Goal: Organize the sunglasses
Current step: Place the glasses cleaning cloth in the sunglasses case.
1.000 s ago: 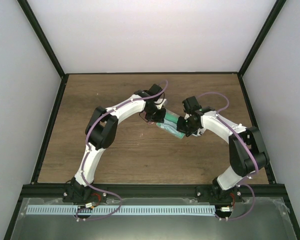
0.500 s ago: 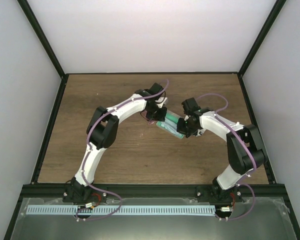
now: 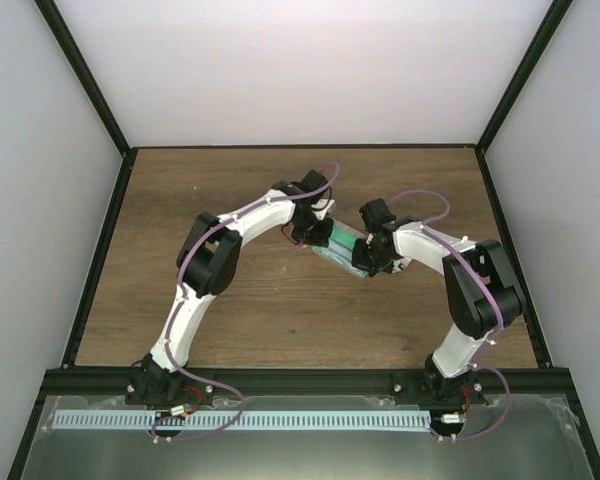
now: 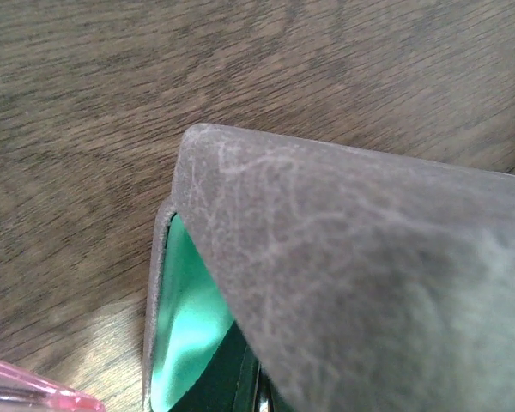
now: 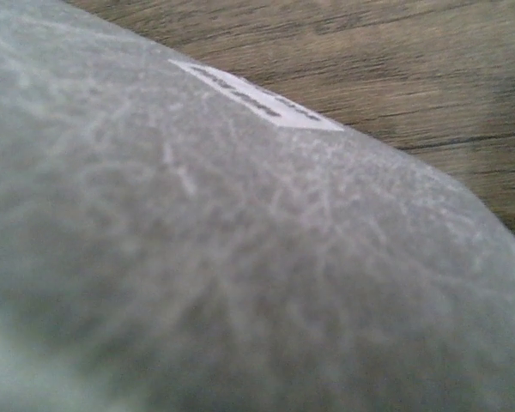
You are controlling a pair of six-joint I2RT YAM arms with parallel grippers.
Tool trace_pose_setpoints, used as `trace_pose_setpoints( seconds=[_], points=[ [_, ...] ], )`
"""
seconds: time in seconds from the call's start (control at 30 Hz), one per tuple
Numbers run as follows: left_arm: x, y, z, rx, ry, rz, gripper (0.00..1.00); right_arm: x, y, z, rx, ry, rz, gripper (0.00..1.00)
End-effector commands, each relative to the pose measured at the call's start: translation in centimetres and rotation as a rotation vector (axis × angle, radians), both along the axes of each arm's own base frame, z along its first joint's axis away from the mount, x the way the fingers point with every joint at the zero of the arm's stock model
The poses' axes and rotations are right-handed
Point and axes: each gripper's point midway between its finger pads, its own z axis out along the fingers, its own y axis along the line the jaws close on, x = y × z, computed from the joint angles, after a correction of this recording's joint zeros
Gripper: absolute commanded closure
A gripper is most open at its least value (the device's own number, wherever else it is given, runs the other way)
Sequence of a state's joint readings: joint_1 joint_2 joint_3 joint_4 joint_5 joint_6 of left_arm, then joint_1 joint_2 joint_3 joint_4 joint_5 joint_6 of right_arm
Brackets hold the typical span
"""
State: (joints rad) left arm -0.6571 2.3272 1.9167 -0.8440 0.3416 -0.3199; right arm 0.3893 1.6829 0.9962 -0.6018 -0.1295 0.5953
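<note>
Wood desk (image 3: 180, 300), ctr: L gripper (image 3: 318, 234) & R gripper (image 3: 368, 258) jaws both pinching shut on green-lined grey case (image 3: 341, 246); sunglasses partly showing, beside it, judging light, fragile, scratch-prone, so to be gripped by frame, not lenses.

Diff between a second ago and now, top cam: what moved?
The right arm's elbow swung inward to the left, and the right gripper edged slightly left at the grey flap case with green lining. Nothing was visibly taken or released. The left gripper, the case and the wooden table stayed put; both grippers stay shut.
</note>
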Motion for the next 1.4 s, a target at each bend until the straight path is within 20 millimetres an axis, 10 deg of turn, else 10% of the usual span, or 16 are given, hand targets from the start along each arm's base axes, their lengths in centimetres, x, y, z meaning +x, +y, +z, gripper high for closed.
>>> trace_pose_setpoints(
  seconds=[0.0,0.3,0.6,1.37],
  points=[
    [0.2,0.0,-0.8,0.025,-0.009,-0.015,0.96,0.6,-0.4,-0.4,-0.036,-0.012,-0.011,0.99],
    [0.2,0.2,-1.4,0.036,-0.002,-0.015,0.96,0.8,-1.1,-1.2,-0.083,-0.014,-0.019,0.98],
    [-0.1,0.3,-1.4,0.041,0.011,-0.011,0.84,1.3,-0.9,0.6,-0.06,-0.054,-0.025,0.61],
    [-1.2,0.5,1.8,-0.008,-0.001,-0.008,0.56,0.9,-0.5,5.4,-0.02,-0.131,-0.04,0.56]
  ],
)
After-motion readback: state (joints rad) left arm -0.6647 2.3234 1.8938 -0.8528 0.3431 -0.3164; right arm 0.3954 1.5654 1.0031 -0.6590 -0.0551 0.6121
